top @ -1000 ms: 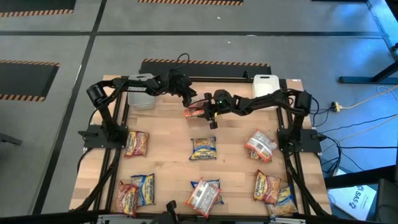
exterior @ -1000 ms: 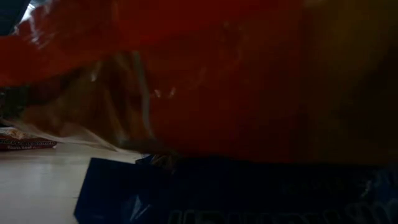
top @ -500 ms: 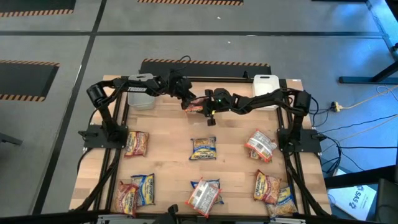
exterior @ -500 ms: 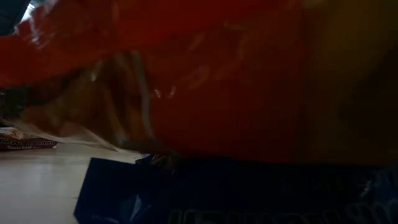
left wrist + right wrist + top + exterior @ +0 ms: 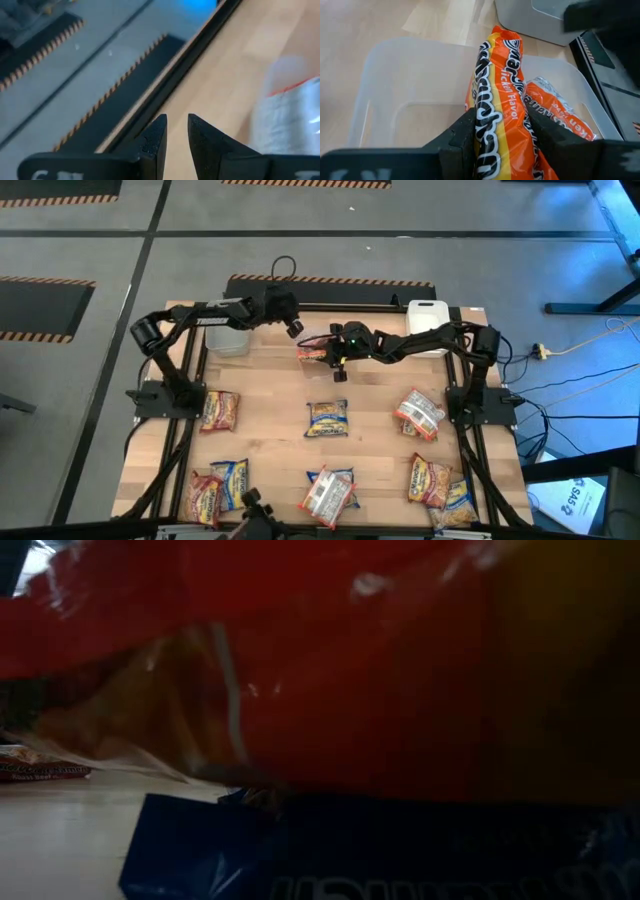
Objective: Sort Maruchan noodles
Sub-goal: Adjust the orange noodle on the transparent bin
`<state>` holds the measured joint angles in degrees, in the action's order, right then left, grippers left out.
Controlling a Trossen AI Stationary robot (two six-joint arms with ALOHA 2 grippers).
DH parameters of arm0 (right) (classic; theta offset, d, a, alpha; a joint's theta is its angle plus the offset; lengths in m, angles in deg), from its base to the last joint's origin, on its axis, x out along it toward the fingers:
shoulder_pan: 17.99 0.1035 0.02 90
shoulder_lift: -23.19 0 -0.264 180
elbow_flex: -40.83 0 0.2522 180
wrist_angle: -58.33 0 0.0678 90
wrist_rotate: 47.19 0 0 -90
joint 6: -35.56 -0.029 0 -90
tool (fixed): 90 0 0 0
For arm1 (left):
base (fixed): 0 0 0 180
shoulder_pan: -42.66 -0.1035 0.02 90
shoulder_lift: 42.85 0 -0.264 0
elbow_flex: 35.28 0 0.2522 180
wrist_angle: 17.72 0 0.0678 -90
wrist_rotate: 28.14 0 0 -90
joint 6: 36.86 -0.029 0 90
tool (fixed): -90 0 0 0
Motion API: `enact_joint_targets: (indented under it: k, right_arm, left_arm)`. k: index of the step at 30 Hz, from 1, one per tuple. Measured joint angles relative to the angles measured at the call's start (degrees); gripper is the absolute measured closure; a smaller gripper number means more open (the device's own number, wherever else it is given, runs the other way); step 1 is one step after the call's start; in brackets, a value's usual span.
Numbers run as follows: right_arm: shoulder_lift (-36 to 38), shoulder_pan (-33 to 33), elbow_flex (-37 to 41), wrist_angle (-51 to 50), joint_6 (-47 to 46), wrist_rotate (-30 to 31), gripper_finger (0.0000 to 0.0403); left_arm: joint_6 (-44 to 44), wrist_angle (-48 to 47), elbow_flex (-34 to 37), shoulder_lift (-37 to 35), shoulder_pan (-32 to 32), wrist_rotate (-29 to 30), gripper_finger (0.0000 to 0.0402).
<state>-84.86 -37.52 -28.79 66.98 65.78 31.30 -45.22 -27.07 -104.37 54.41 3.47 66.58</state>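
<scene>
My right gripper point(image 5: 324, 353) is shut on an orange Maruchan noodles packet point(image 5: 311, 353) near the back middle of the table. In the right wrist view the packet point(image 5: 496, 90) stands on edge between the fingers, over a clear bin point(image 5: 395, 80) that holds another orange packet point(image 5: 560, 115). My left gripper point(image 5: 292, 327) hovers just back-left of it, apart from the packet. Its fingers point(image 5: 155, 137) stand slightly apart with nothing between them. Several more packets lie on the table, such as a blue-yellow one point(image 5: 327, 418) and a red one point(image 5: 220, 410).
A clear bin point(image 5: 228, 340) stands at the back left and a white bin point(image 5: 427, 314) at the back right. Packets lie along the front edge point(image 5: 328, 492) and front right point(image 5: 430, 478). A red packet point(image 5: 330, 660) over a blue one point(image 5: 300, 850) blocks the low view.
The left gripper has drawn back from the orange packet toward the table's back left. The right gripper still holds the packet in almost the same place.
</scene>
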Motion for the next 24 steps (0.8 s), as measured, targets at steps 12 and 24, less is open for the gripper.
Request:
enact_joint_targets:
  k: [12, 24]
  right_arm:
    - [0.1, 0.1, 0.0, 0.0, 0.1, -0.7, 0.0285]
    - [0.1, -0.5, 0.0, -0.3, -1.9, -5.1, 0.0285]
  left_arm:
    - [1.8, -1.6, 0.1, 5.1, -1.8, -29.4, 0.0331]
    - [0.1, -2.5, 0.1, 5.2, 0.4, -32.0, 0.0331]
